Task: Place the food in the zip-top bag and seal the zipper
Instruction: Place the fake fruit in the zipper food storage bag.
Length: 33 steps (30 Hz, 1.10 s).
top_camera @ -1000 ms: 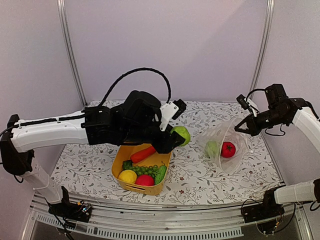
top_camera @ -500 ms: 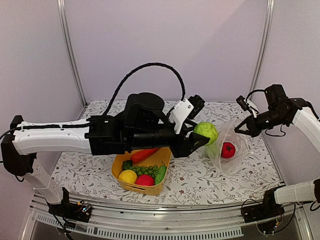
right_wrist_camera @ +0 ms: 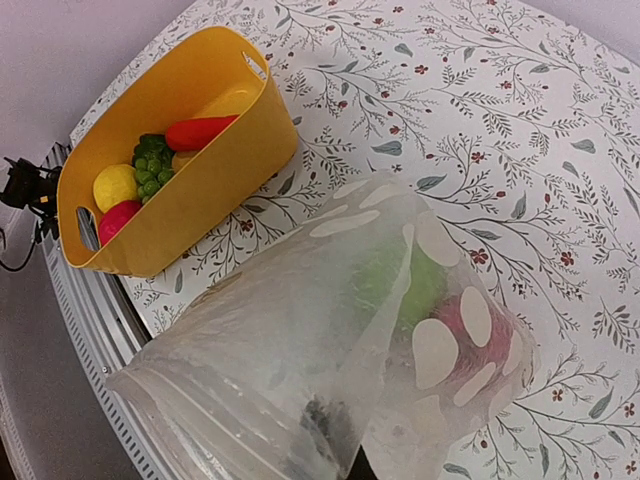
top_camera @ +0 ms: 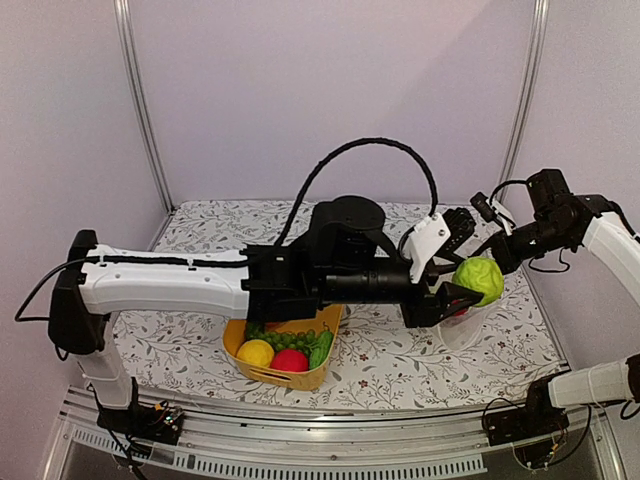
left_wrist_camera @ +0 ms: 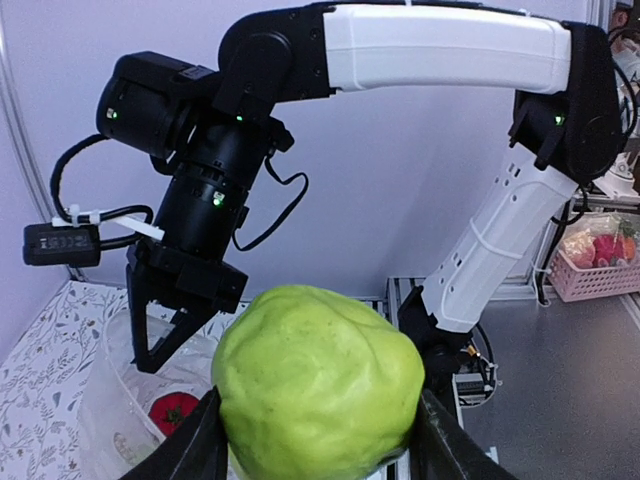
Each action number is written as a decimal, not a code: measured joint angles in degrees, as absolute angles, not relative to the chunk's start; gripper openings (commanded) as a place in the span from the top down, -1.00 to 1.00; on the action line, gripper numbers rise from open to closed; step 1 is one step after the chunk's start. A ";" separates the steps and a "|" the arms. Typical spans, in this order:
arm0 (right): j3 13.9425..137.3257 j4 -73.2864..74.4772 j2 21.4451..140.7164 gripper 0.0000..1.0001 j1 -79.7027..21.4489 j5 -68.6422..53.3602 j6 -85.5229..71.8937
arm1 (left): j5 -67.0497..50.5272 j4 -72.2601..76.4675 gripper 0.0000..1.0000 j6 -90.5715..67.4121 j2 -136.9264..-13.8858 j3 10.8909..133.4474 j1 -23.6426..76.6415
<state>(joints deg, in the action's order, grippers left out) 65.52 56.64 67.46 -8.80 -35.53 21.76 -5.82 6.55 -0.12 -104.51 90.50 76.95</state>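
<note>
One pale-green fruit, round and lumpy, is clamped betw. the left gripper fingers and fills the gap. Just below and ahead of it is the zip-top bag: clear w/ white dots, crinkled, mouth gaping. The right gripper looks nipped onto the bag's rim, though plastic hides its tips in its own cam. Inside the bag are a red fruit and a green piece. The yellow basket is well behind the left gripper.
</note>
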 measured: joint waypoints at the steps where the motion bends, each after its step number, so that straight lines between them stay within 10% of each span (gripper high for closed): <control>1: 65.63 56.66 67.48 1.00 -8.84 -35.68 21.69 | -6.09 6.57 0.26 0.43 -105.91 91.98 76.99; 21: 66.28 57.69 67.51 1.00 -8.99 -36.12 21.39 | 9.80 -1.67 0.27 8.51 -124.46 108.40 79.11; 33: 67.16 58.48 67.48 1.00 -8.99 -36.18 20.36 | 31.16 -8.05 -0.52 7.90 -134.47 117.12 79.11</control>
<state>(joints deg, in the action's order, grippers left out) 67.16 58.48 67.48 -8.99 -36.18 20.36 31.16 -8.05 7.90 -134.47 117.12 79.11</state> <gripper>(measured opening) 0.005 0.629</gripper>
